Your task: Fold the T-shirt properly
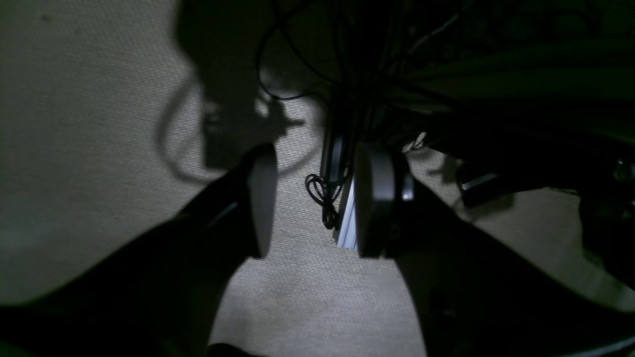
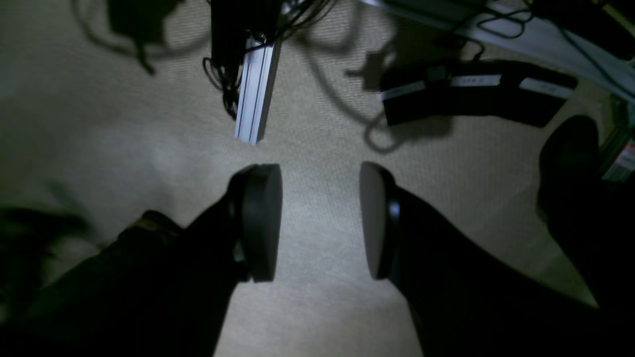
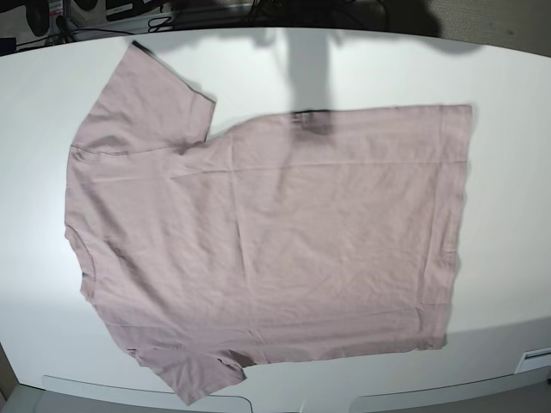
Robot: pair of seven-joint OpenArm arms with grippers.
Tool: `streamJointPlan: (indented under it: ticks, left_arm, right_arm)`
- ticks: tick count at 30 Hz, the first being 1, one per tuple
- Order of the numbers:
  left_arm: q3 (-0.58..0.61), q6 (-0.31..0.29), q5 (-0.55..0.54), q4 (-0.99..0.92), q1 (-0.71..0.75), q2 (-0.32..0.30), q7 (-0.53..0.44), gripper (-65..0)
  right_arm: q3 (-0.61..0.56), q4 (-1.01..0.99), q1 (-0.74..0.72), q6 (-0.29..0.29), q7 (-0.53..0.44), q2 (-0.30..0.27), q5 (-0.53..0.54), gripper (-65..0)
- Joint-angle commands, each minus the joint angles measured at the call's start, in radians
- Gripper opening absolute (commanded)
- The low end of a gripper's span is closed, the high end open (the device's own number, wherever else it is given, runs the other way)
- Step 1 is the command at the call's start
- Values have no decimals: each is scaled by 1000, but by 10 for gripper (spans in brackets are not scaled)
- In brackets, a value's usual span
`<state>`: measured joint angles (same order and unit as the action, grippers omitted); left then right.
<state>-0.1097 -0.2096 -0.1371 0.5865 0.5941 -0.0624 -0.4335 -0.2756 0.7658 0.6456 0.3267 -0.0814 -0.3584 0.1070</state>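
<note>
- Cloth count: one T-shirt, dusty mauve-pink, short-sleeved and plain, spread flat across the middle of the base view on one white table.
- Neck end points to the left of the frame and the straight hem to the right; one sleeve reaches the upper left, the other the lower left.
- Soft creases run across the fabric, and a dark shadow falls over its upper edge near the top centre.
- Left gripper: two dark fingers with flat, rounded oval pads, standing apart with nothing between them, above a beige woven carpet.
- Right gripper: the same pair of oval pads, also spread apart and empty, over the same textured floor.
- One ribbed aluminium rail hangs in the upper centre of the right wrist view, with thin black cables looped beside it.
- One black elongated device with white labels lies in the upper right of that view.
- Neither wrist view shows the shirt.
</note>
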Motion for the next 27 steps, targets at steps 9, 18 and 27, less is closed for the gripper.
streamJointPlan:
  ticks: [9,18,27]
  left_arm:
    - [0,0,-3,172,133,2,-12,-397]
    - [0,0,-3,471,334,-40,-8,-397]
    - [0,0,-56,745,512,-71,-8,-397]
  right_arm:
    - [-1,203,181,8,2,-58,1,-383]
    - [0,482,369,43,3,-124,0,-383]
    - [3,693,455,39,33,-171,0,-383]
